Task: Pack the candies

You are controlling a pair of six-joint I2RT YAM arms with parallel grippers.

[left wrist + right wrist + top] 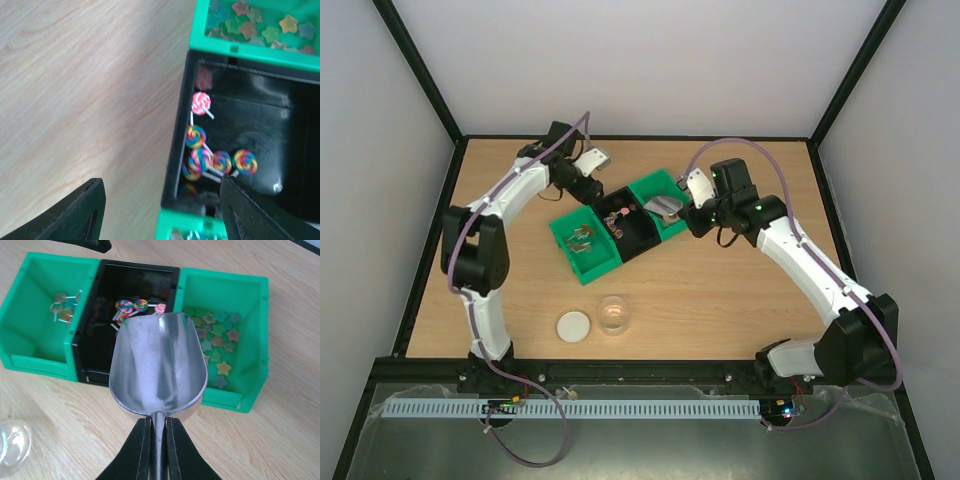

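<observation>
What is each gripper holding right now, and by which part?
Right gripper: shut on the metal scoop, gripping its thin handle just behind the bowl. Left gripper: open, holding nothing.

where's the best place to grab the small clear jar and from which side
Probably across the round wall of the clear jar, coming straight down from above: it stands upright on the table with its mouth open, and the white lid lies apart on its left, so there is room either side.
</observation>
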